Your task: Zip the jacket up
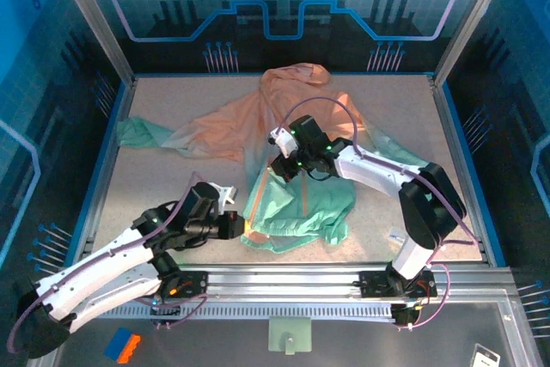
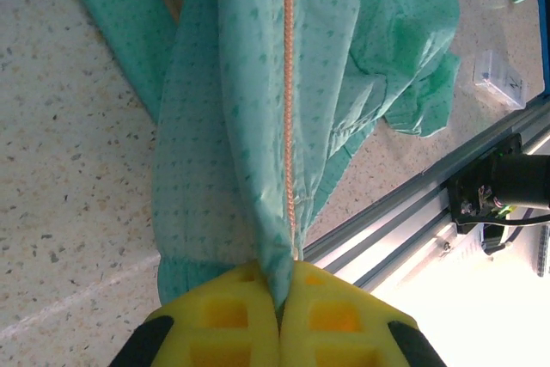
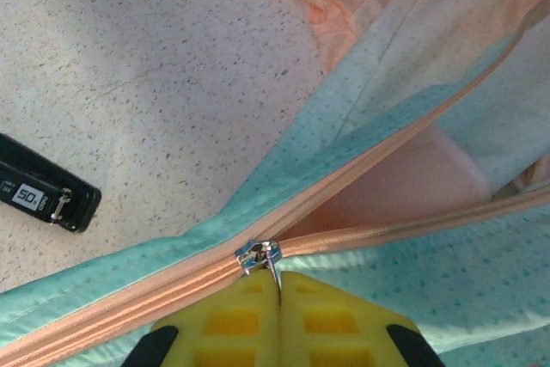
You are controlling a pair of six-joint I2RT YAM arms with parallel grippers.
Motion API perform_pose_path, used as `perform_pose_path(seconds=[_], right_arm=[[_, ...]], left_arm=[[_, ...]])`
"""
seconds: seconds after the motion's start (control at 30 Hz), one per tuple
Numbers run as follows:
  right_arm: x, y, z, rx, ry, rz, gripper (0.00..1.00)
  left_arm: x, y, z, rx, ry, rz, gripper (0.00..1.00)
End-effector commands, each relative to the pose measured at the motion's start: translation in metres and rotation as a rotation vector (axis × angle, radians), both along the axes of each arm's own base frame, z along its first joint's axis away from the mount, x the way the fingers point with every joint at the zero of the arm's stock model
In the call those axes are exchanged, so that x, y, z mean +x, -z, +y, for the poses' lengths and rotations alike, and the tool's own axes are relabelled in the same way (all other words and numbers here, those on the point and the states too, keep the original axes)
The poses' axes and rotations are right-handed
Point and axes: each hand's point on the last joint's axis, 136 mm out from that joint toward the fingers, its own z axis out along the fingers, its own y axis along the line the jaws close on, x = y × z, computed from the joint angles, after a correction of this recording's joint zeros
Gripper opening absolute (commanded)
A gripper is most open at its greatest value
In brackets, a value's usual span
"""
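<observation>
One jacket (image 1: 232,126) here, sprawled across the middle of the table (image 1: 155,186), peach hood at the far end, mint hem near. Two grippers, both clamped down. The left gripper (image 2: 279,298) pinches the green hem at the bottom of the orange zipper (image 2: 289,83). The right gripper (image 3: 279,291) pinches the pull tab of the single slider (image 3: 258,255); the zipper is joined on its near side and split beyond it. A black part of the left arm is near the jacket's edge, not touching it.

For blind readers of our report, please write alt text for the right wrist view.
The yellow-padded right gripper is shut on the silver pull of the orange zipper on a thin mint-green and peach jacket; the zipper is closed left of the pull and open right of it. A black part of the other robot arm shows above the speckled table.
</observation>
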Motion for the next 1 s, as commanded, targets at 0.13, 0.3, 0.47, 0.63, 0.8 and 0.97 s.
perform_pose_path(seconds=[0.13, 0.3, 0.47, 0.63, 0.8, 0.97], right_arm=[[0.042, -0.012, -0.002, 0.005, 0.082, -0.069, 0.0], [0.053, -0.009, 0.0, -0.012, 0.088, -0.079, 0.0], [0.066, -0.007, -0.001, -0.021, 0.103, -0.087, 0.0], [0.08, -0.008, -0.004, -0.024, 0.124, -0.099, 0.0], [0.094, -0.009, -0.011, -0.03, 0.142, -0.111, 0.0], [0.107, -0.011, -0.017, -0.031, 0.159, -0.121, 0.0]], left_arm=[[-0.017, 0.019, 0.01, 0.006, -0.039, 0.105, 0.0], [-0.017, 0.021, 0.011, -0.007, -0.058, 0.112, 0.0], [-0.018, 0.024, 0.011, -0.011, -0.065, 0.119, 0.0], [-0.018, 0.026, 0.01, -0.022, -0.072, 0.13, 0.0], [-0.018, 0.029, 0.012, -0.01, -0.08, 0.131, 0.0], [-0.017, 0.03, 0.011, -0.009, -0.082, 0.133, 0.0]])
